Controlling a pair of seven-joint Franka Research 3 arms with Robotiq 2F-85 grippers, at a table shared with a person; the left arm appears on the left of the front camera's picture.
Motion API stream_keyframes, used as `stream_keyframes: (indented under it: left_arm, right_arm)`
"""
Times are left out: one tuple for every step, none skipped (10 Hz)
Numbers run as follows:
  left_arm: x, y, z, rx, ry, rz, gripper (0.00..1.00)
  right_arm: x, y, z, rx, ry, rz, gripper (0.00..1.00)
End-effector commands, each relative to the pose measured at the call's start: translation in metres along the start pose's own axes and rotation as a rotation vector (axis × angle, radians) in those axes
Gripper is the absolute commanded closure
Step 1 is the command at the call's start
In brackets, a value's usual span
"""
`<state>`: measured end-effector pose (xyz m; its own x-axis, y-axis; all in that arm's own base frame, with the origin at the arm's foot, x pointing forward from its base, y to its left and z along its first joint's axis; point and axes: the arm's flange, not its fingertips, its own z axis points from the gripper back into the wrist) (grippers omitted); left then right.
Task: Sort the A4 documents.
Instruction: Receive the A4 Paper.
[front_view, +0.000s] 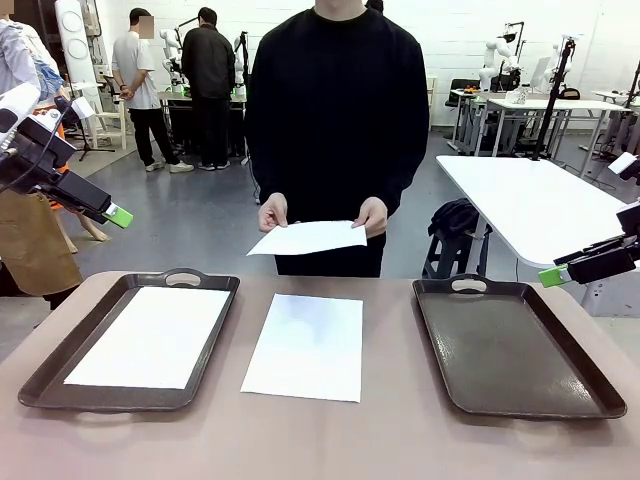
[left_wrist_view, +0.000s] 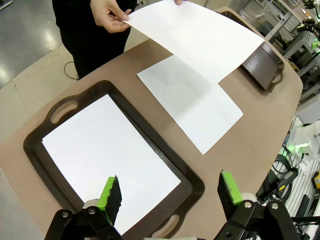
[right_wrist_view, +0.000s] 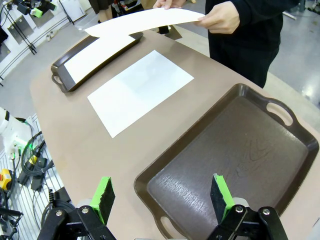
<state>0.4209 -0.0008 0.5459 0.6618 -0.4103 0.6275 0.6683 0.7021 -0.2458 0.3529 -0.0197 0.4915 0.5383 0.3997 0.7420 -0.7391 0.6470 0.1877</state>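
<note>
We are looking across the brown table (front_view: 400, 440) at a person in a black top standing at the far edge, who pinches one of the A4 documents, the held sheet (front_view: 308, 238), with one hand (front_view: 272, 212) at its near corner and the other hand (front_view: 372, 215) at the opposite side. Both hands are closed on the paper, and it hangs level in the air above the table's far edge, touching nothing below. A second sheet, the middle sheet (front_view: 305, 345), lies flat on the bare tabletop between the two trays, apart from both. On the robot's left we see the left tray (front_view: 60, 355), dark brown with handles, and a third sheet, the tray sheet (front_view: 152, 336), lies flat inside it with a dark margin around it. On the robot's right sits the right tray (front_view: 510, 350), showing us its dark textured floor. The left gripper (front_view: 115, 214) hangs high at the picture's left edge, well above the left tray. From its own wrist camera we see the left gripper (left_wrist_view: 170, 192) with its jaws spread wide, green pads apart and nothing between them, looking down on the tray sheet. The right gripper (front_view: 553, 276) hovers at the right edge, above the right tray. From its wrist, the right gripper (right_wrist_view: 162, 195) is also wide open and holds nothing.
</note>
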Motion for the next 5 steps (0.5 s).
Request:
stream_keyframes:
  left_arm:
    - [-0.0008,-0.0002,0.001,-0.004,0.001,-0.02,0.0]
    - [-0.0008,-0.0002,0.001,-0.004,0.001,-0.02,0.0]
    - [-0.0008,-0.0002,0.001,-0.004,0.001,-0.02,0.0]
    - [-0.0008,-0.0002,0.001,-0.004,0.001,-0.02,0.0]
    - [-0.0008,-0.0002,0.001,-0.004,0.001,-0.02,0.0]
  right_arm:
    - [0.0009,-0.0034,-0.0017,0.015,-0.016,0.011,0.0]
    - [0.0009,-0.0034,-0.0017,0.015,-0.016,0.011,0.0]
    - [0.0009,-0.0034,-0.0017,0.015,-0.016,0.011,0.0]
    - [0.0009,-0.0034,-0.0017,0.015,-0.016,0.011,0.0]
    - [0.0009,-0.0034,-0.0017,0.015,-0.016,0.011,0.0]
